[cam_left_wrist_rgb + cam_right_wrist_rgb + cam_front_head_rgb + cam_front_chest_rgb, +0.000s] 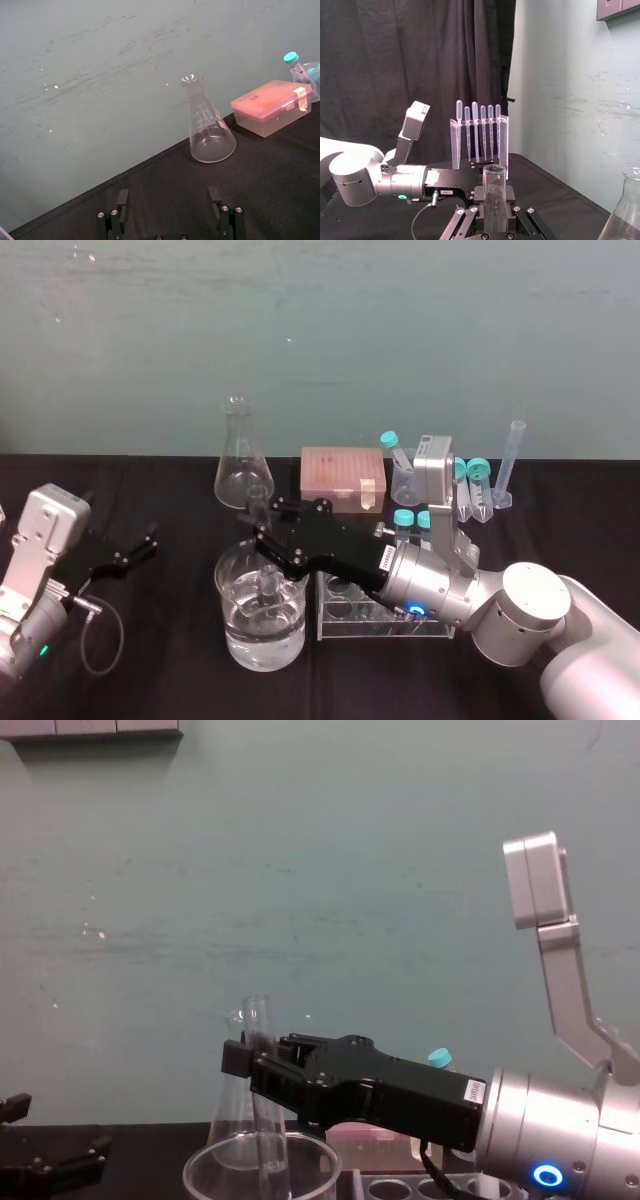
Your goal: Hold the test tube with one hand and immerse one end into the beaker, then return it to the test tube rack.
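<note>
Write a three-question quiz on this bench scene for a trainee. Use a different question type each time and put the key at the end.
1. True or false: the right tool is shut on the test tube.
2. Multiple choice: relative to the beaker, the tube's lower end is A) inside it, B) hovering above its rim, C) beside it on the table.
3. Fill in: the left tool, parked at the robot's left, has its fingers ____.

Key: 1 true; 2 A; 3 open.
</note>
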